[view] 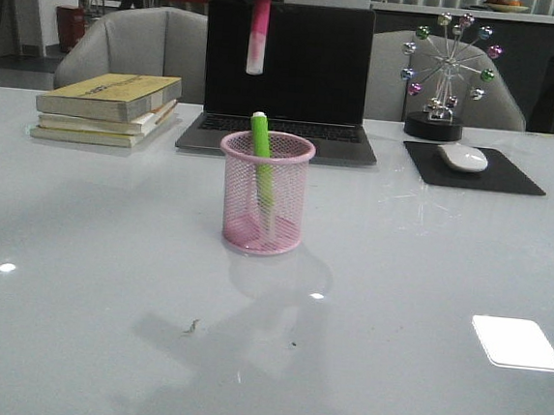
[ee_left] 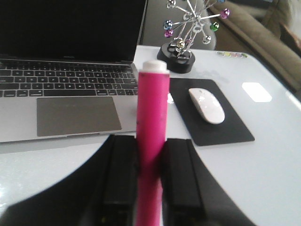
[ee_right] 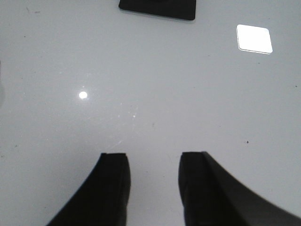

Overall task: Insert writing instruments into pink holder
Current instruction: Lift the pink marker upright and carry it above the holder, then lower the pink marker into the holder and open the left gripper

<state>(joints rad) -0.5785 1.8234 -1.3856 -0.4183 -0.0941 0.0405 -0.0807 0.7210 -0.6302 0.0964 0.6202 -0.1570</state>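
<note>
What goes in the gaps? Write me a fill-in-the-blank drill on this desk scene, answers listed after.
1. The green highlighter stands inside the pink ____ holder.
2. The left gripper is shut on the ____ highlighter.
3. The right gripper holds ____.
4. The white mouse rests on a ____ pad.

Answers: mesh; pink; nothing; black

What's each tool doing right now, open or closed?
Left tool: closed on the pink highlighter.
Right tool: open, holding nothing.

markers 2 [view: 261, 158] | holder 1 [view: 262, 206] | books 3 [view: 108, 107] | laptop 1 [view: 287, 72] | mouse 1 [view: 463, 157] | mousepad 1 [view: 512, 178]
</note>
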